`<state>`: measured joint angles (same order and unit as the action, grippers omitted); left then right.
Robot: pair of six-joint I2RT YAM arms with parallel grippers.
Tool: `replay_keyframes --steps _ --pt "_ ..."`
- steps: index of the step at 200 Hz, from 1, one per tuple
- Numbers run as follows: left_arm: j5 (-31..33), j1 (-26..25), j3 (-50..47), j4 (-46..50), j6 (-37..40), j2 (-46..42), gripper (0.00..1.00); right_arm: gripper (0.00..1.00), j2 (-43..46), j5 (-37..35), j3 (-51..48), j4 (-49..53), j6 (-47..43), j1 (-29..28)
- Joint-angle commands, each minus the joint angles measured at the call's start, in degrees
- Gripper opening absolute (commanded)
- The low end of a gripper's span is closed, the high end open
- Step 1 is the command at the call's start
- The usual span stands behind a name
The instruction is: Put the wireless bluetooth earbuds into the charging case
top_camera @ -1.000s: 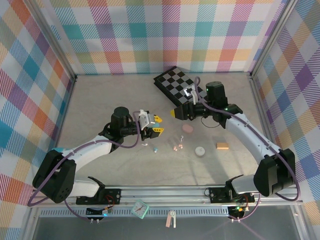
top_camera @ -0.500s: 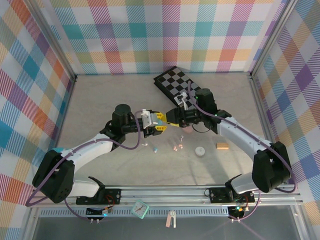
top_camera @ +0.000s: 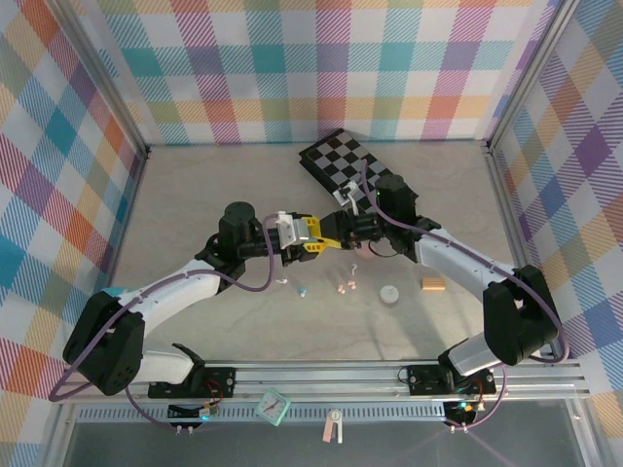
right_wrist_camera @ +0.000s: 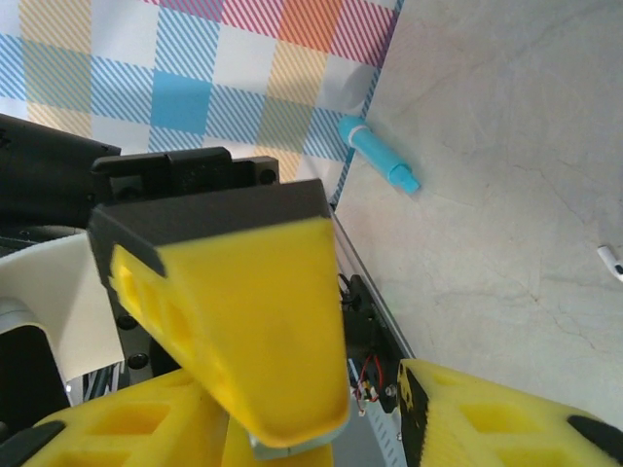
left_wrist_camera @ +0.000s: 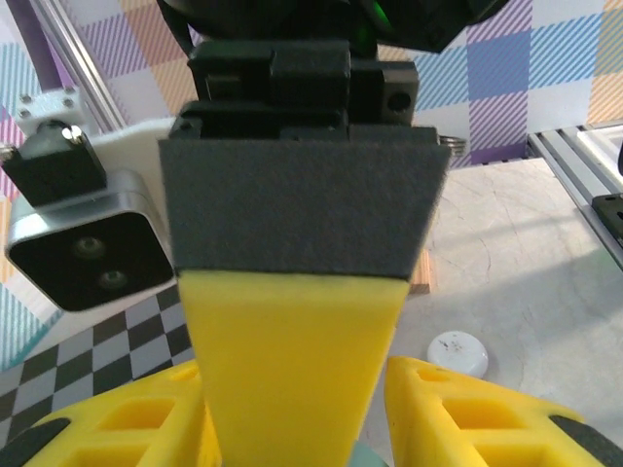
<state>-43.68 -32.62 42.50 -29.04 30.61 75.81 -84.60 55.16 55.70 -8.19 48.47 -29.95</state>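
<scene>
Right gripper (top_camera: 329,236) has swung left and narrowed, its yellow plastic fingers now meshed w/ the left gripper (top_camera: 311,236) in mid-air (clamped on anything? can't tell, either one). Tiny glossy plastic earbuds (top_camera: 342,288), pale blue, pink, white, lie loose on the matte mottled-grey tabletop (top_camera: 195,195) just below, so prob. none seated yet. Smooth white round case (top_camera: 389,294) sits nearby
</scene>
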Motion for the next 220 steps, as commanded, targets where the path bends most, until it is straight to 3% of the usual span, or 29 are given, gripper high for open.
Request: replay_keyframes --steps 1,55,101,172,220 --pt "0.37 -0.66 1.43 -4.61 -0.58 0.41 0.14 0.48 -0.04 1.92 -0.67 -3.28 1.50 -0.76" --pt "-0.09 -1.11 1.61 -4.17 -0.48 0.01 0.14 0.21 -0.26 1.64 -1.12 -5.96 4.61 -1.03" --pt "0.71 -1.13 1.15 -3.65 -0.34 -0.64 0.17 0.13 1.48 0.06 -1.38 -5.18 3.91 -0.93" --pt "2.89 -1.13 0.58 -1.86 -0.82 -1.62 0.70 0.11 3.45 -1.67 -3.37 -5.98 4.65 1.66" --pt "4.66 -0.87 -0.48 -1.59 -0.90 -1.57 0.82 0.11 4.93 -0.27 -4.37 -6.07 4.68 3.70"
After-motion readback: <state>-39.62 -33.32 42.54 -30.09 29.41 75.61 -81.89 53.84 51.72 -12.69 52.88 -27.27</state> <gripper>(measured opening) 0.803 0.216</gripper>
